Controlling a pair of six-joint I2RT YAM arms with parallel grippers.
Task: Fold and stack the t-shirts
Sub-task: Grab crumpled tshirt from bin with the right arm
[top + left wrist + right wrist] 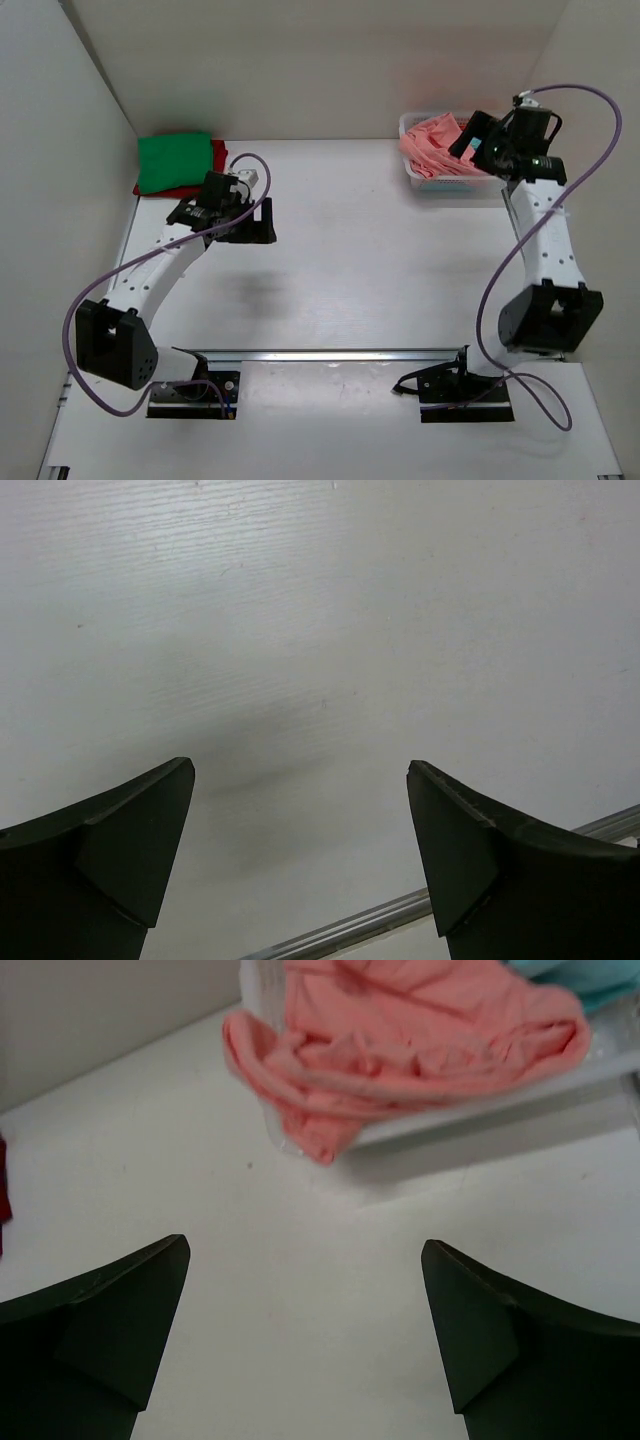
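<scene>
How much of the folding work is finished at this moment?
Done: green shirt folded on red shirt, far left. In hand: nothing; left gripper and right gripper are open. Left: pink shirt crumpled over the basket rim, teal shirt beside it.

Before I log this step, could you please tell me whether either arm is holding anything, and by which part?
Nothing is held; left gripper and right gripper both stand open.
</scene>
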